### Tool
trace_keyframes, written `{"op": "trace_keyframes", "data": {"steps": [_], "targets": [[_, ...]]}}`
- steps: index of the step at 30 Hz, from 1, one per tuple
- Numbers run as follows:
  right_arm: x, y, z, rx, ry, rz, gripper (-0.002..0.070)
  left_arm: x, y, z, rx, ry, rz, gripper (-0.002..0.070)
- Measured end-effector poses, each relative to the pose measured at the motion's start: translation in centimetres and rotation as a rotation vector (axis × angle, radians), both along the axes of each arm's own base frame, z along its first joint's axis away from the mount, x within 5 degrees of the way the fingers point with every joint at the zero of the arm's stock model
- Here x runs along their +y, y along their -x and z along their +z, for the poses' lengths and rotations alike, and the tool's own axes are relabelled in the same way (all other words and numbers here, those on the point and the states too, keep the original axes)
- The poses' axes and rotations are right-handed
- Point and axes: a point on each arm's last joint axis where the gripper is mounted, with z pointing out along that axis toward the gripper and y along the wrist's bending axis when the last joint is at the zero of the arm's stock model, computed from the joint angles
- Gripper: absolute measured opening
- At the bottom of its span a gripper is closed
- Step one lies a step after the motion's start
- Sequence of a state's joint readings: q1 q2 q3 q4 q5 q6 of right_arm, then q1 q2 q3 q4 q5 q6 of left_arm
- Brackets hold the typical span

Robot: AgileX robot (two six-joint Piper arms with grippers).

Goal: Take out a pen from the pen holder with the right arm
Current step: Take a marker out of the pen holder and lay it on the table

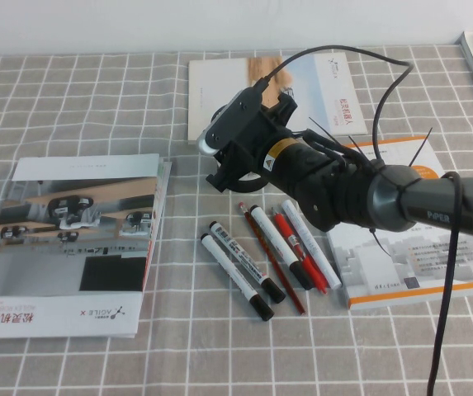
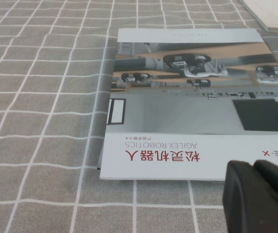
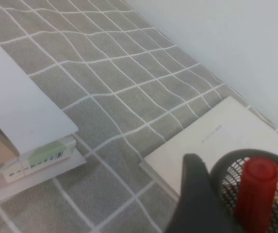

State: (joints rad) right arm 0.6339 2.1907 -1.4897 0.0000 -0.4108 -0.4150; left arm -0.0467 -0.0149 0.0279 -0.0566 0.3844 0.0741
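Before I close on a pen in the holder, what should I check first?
1. Right gripper open, at the pen holder rim: ok.
2. Red pen upright in the holder, next to the gripper: ok.
3. Pen centred in the gripper: cannot tell, one side is out of view.
4. Gripper clear of the holder's rim: cannot tell.
5. Left gripper shut, parked over the brochure: ok.

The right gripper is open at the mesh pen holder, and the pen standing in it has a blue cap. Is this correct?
Not quite: the pen has a red cap, as the right wrist view shows. The right gripper is open at the mesh pen holder; the left gripper hangs by the brochure.
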Motion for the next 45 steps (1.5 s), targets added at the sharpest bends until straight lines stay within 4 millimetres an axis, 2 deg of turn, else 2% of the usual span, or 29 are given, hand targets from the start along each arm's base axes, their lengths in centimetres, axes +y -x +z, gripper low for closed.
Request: {"op": "trace_keyframes", "data": {"steps": [7, 13, 18, 20, 28, 45], "targets": [[-0.02, -0.04, 0.09, -0.003, -0.012, -0.006, 0.0322, 0.00, 0.00, 0.00, 0.000, 0.000, 0.000, -0.0005], [-0.02, -0.06, 0.16, -0.008, -0.020, -0.008, 0.0244, 0.00, 0.00, 0.00, 0.000, 0.000, 0.000, -0.0005], [-0.02, -0.06, 0.16, -0.008, -0.020, -0.008, 0.0228, 0.00, 0.00, 0.00, 0.000, 0.000, 0.000, -0.0005], [-0.02, -0.06, 0.16, -0.008, -0.020, -0.008, 0.0235, 0.00, 0.00, 0.00, 0.000, 0.000, 0.000, -0.0005], [-0.05, -0.05, 0.06, 0.005, -0.018, -0.012, 0.0353, 0.00, 0.00, 0.00, 0.000, 0.000, 0.000, -0.0005], [0.03, -0.01, 0.12, 0.041, -0.078, -0.015, 0.0365, 0.00, 0.00, 0.00, 0.000, 0.000, 0.000, -0.0005]]}}
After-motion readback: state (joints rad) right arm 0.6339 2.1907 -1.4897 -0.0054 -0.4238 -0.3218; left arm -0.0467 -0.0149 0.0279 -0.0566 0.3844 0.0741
